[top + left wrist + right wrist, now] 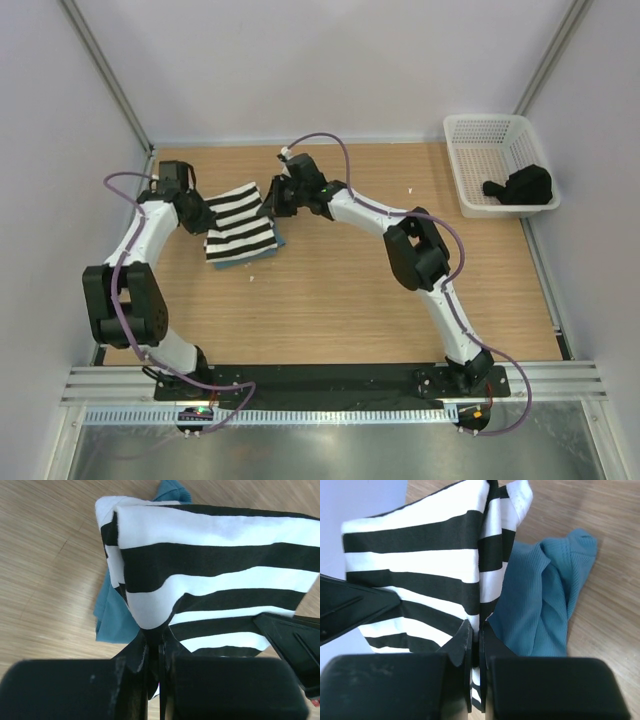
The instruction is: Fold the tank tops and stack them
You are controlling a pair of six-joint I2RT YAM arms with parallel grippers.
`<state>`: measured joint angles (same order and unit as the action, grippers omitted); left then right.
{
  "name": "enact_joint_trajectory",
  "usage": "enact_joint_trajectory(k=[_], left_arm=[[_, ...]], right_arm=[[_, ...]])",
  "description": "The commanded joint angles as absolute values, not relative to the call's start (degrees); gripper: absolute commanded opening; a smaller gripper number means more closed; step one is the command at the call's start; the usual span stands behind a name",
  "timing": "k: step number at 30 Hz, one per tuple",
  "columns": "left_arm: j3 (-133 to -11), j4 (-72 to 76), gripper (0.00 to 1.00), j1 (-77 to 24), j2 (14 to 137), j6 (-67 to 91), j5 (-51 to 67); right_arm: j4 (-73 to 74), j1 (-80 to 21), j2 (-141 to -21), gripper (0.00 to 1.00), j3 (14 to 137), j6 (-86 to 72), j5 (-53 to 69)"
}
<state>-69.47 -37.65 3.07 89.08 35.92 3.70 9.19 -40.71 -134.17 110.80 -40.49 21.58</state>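
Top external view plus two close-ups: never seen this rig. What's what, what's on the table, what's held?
Two robot arms are bolted at the near edge of a wooden table. The top view looks down from above and behind them. The other two pictures come from a camera on each wrist, so the black blocks at the bottom are that arm's own fingers. The left gripper and right gripper are each closed on an edge of the striped tank top, with the teal tank top underneath it on the table. At the far right stands a white basket with a dark item inside; I cannot tell what it is.
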Motion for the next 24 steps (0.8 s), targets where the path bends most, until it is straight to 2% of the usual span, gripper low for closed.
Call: enact_joint_trajectory(k=[1, 6, 10, 24], left_arm=[[-70.2, -36.3, 0.00, 3.8, 93.2, 35.3, 2.1], [-69.7, -35.3, 0.00, 3.8, 98.0, 35.4, 1.5], [-69.0, -33.8, 0.07, 3.8, 99.5, 35.5, 1.8], [-71.5, -35.7, 0.06, 3.8, 94.6, 34.9, 2.6]], right_arm=[[9.1, -40.0, -135.2, 0.01, 115.0, -40.7, 19.3], [8.8, -40.2, -136.6, 0.01, 114.2, -41.0, 18.5], [8.2, -40.4, -136.1, 0.01, 112.5, -40.8, 17.0], [9.8, -41.0, -128.9, 0.01, 110.7, -38.2, 12.5]])
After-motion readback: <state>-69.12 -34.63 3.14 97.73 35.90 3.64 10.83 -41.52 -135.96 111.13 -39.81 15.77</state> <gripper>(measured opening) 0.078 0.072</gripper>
